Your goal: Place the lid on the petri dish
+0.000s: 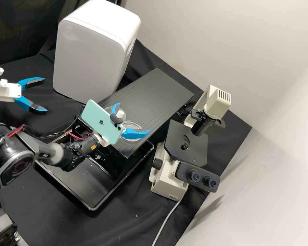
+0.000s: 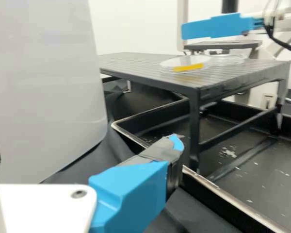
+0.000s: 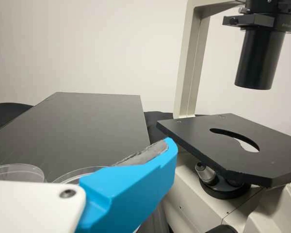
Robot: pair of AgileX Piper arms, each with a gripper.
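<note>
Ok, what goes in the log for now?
right claw: open above dish halves | left claw: open beside white box | halves unjoined on stand

Dark grey arm (image 1: 54, 153), blue-fingered pincer (image 1: 134, 117)

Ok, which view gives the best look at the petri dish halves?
The left wrist view: both clear petri dish halves sit side by side on the black platform, unobstructed. In the high view the right gripper hides much of them; the right wrist view catches partial rims.
</note>
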